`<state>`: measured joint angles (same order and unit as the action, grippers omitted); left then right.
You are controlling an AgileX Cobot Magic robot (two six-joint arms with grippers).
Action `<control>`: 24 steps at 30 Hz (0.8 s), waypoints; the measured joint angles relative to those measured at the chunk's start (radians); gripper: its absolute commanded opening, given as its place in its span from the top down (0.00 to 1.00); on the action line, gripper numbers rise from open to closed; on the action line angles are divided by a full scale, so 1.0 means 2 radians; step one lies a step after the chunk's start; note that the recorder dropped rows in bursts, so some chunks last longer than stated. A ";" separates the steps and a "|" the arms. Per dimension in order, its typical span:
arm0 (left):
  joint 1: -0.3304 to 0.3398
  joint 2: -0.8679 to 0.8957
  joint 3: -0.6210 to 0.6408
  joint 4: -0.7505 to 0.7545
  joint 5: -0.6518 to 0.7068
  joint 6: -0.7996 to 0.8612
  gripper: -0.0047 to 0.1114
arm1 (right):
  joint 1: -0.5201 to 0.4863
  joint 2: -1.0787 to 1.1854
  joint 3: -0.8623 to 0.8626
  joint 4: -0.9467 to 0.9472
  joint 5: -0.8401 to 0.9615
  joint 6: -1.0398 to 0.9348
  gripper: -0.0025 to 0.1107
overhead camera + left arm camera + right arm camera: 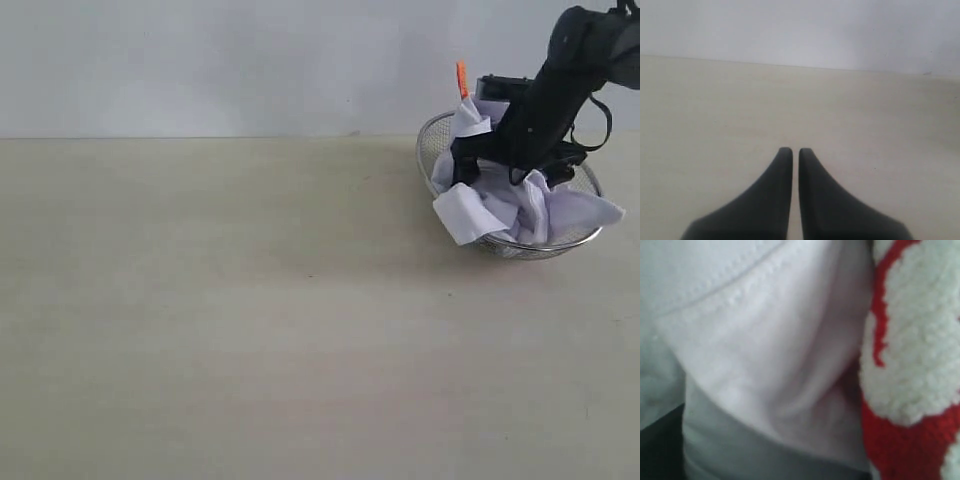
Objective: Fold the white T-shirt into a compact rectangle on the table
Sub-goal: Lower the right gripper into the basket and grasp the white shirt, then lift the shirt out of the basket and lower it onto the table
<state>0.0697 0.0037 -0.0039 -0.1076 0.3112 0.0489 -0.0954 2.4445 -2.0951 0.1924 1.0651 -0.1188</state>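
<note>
Over the bare desk [715,110], the left gripper [795,152] is closed with its tips nearly meeting, holding nothing. The right gripper [512,172] stands spread wide, pushed down into the white T-shirt [480,205], which lies crumpled beneath and around it inside a wire-mesh basket [428,140]. An orange tag [461,78] sticks up just beside the gripper.

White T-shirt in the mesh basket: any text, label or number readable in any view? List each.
Red-and-white fuzzy lettering on the crumpled white cotton T-shirt: seen too close and blurred, unreadable.
Small orange neck tag: too small to read.
Silver wire-mesh basket, pale beige table: no text.
</note>
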 measured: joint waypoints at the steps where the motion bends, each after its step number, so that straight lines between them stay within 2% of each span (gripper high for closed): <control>1: 0.000 0.000 0.000 0.000 0.000 0.000 0.92 | 0.001 0.001 -0.001 -0.002 -0.003 0.000 0.23; 3: 0.000 0.000 0.000 0.000 0.000 0.000 0.92 | 0.005 0.006 -0.003 -0.004 -0.006 0.000 0.41; 8: 0.000 0.000 0.000 0.000 0.000 0.000 0.92 | 0.009 0.011 -0.005 -0.004 -0.009 0.000 0.92; 9: 0.000 0.000 0.000 0.000 0.000 0.000 0.92 | 0.009 0.011 -0.005 -0.003 -0.009 0.000 0.98; 24: 0.000 0.000 0.000 0.000 0.000 0.000 0.92 | 0.009 0.012 -0.006 0.007 -0.013 -0.020 0.97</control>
<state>0.0697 0.0037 -0.0039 -0.1076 0.3112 0.0489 -0.0778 2.4691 -2.1062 0.2055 1.0392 -0.1585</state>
